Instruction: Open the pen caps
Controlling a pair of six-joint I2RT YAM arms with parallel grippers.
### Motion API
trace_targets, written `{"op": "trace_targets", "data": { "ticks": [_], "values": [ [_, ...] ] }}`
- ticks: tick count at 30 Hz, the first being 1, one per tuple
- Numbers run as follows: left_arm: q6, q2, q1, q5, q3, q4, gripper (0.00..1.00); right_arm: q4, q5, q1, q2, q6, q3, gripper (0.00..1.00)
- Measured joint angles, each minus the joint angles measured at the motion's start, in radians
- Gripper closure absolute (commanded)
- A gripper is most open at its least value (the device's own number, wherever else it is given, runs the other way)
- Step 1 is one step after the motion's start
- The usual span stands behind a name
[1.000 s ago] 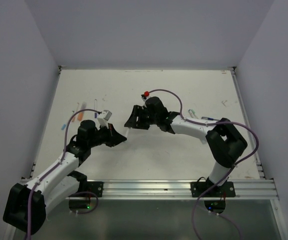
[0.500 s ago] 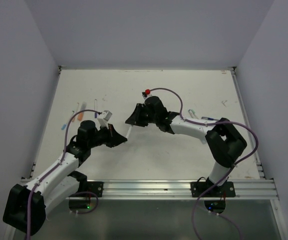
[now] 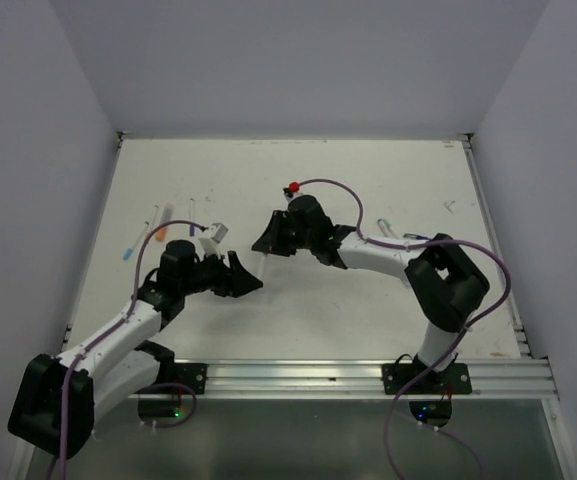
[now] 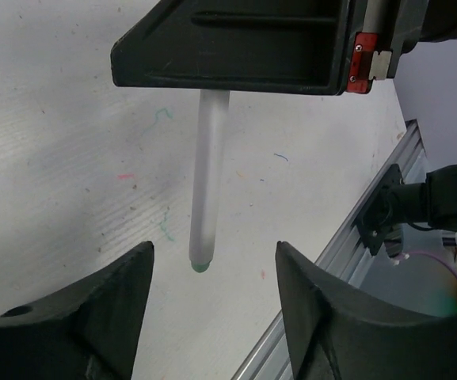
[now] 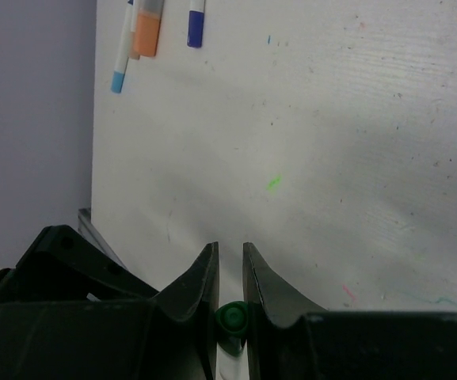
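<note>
Right fingers (image 5: pixel 188 294) pinch one green-tipped pen (image 4: pixel 209 182); left fingers (image 4: pixel 93 317) gape empty; several pen caps (image 5: pixel 146 32) lie beyond.

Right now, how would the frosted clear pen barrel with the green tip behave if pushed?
Probably stiff: the frosted clear plastic pen barrel juts straight from the right fingers, no sag. Smooth and round, it would likely roll on the flat white table. Thin, so probably light.
</note>
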Motion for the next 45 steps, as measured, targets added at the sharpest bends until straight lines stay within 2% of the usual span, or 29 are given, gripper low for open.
{"op": "trace_targets", "data": {
  "ticks": [7, 10, 13, 16, 17, 19, 23, 25, 32, 37, 39, 41, 45],
  "values": [
    [-0.004, 0.036, 0.0, 0.007, 0.0, 0.032, 0.3, 0.041, -0.034, -0.004, 0.01, 0.027, -0.022, 1.0],
    [-0.006, 0.055, 0.0, 0.014, 0.0, 0.048, 0.33, 0.067, -0.058, -0.001, 0.01, 0.049, -0.026, 1.0],
    [-0.015, 0.073, 0.0, 0.03, -0.001, 0.072, 0.54, 0.095, -0.077, 0.003, 0.01, 0.068, -0.026, 1.0],
    [-0.03, 0.093, 0.0, 0.053, -0.002, 0.105, 0.7, 0.12, -0.086, 0.011, 0.01, 0.086, -0.026, 1.0],
    [-0.037, 0.1, 0.0, 0.063, -0.003, 0.119, 0.86, 0.127, -0.091, 0.013, 0.01, 0.09, -0.026, 1.0],
    [-0.047, 0.106, 0.0, 0.077, -0.005, 0.133, 1.0, 0.132, -0.098, 0.014, 0.01, 0.096, -0.026, 1.0],
    [-0.052, 0.105, 0.0, 0.074, -0.008, 0.131, 1.0, 0.075, -0.066, 0.02, 0.01, 0.092, -0.003, 1.0],
    [-0.053, 0.097, 0.0, 0.055, -0.008, 0.13, 1.0, -0.01, 0.001, 0.034, 0.016, 0.085, 0.048, 1.0],
    [-0.079, -0.031, -0.001, -0.126, -0.009, 0.065, 1.0, -0.383, 0.342, 0.134, 0.122, 0.058, 0.382, 1.0],
    [-0.053, -0.098, -0.029, -0.276, 0.021, -0.064, 1.0, -0.558, 0.447, 0.171, 0.222, 0.028, 0.577, 1.0],
    [-0.041, -0.109, -0.037, -0.306, 0.034, -0.103, 1.0, -0.557, 0.435, 0.173, 0.231, 0.018, 0.586, 1.0],
    [-0.033, -0.126, -0.04, -0.32, 0.035, -0.121, 1.0, -0.47, 0.35, 0.161, 0.222, 0.001, 0.543, 1.0],
    [-0.045, -0.134, -0.032, -0.301, 0.018, -0.107, 1.0, -0.122, 0.032, 0.079, 0.187, 0.042, 0.33, 1.0]
  ]
}}
